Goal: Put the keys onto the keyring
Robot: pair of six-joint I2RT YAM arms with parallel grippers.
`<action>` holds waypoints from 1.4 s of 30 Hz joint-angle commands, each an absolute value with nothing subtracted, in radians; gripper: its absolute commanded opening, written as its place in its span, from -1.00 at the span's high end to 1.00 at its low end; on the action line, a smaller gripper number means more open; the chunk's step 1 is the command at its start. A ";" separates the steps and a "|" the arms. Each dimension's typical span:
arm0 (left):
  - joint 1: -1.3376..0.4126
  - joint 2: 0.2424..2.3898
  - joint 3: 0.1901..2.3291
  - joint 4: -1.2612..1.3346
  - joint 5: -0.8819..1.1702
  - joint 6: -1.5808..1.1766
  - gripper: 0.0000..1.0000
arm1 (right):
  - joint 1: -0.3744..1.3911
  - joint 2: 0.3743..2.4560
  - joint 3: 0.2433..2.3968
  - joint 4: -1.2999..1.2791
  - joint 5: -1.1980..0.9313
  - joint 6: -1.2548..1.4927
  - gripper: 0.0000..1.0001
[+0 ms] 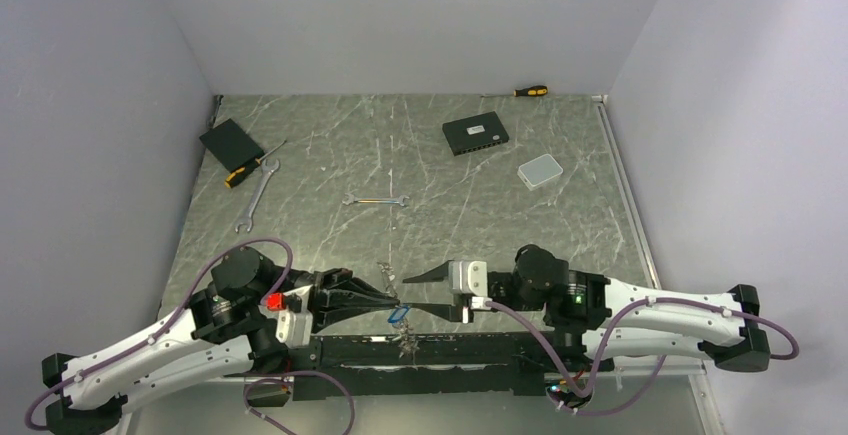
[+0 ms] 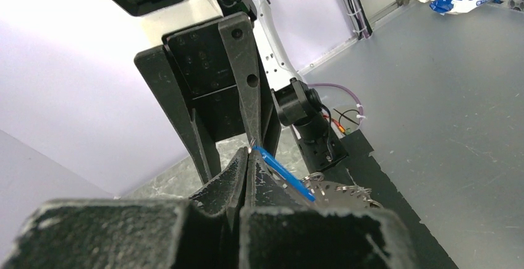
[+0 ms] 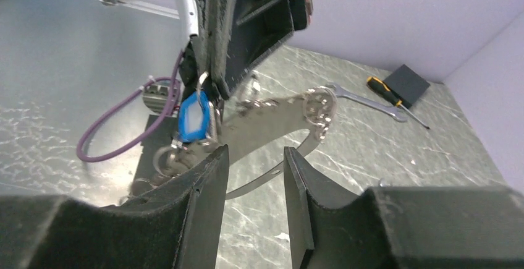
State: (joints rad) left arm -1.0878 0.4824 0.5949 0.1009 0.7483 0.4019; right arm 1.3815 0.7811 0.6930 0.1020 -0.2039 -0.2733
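At near edge: left tool [image 2: 249,153] pinches keyring [image 3: 318,108]; right tool [image 3: 254,153] parted.

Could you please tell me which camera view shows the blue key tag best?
Right wrist: the blue tag faces the camera, large. Left wrist shows the tag edge-on; the top view only a small blue speck.

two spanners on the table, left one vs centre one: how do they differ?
Size: the left spanner looks longer than the centre spanner.
Pose: the left spanner lies diagonally, the centre spanner straight across the view.
Neighbours: the left spanner's far end is close to a yellow-and-black screwdriver; the centre spanner lies alone.
Shared: both silver, open-ended at both ends, flat on the table.
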 commanded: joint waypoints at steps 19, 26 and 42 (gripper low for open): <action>-1.088 0.474 0.582 0.215 0.750 0.391 1.00 | 1.388 0.738 0.722 0.108 -0.310 -0.272 0.24; -1.088 0.472 0.579 0.223 0.755 0.385 1.00 | 1.388 0.747 0.694 0.191 -0.259 -0.276 0.26; -1.088 0.470 0.576 0.241 0.759 0.373 1.00 | 1.388 0.774 0.711 0.173 -0.292 -0.325 0.18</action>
State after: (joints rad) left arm -1.0878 0.4713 0.5758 0.1612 0.7551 0.3824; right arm 1.3830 0.7708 0.6735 0.1371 -0.2466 -0.3103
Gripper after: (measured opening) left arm 0.012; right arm 0.410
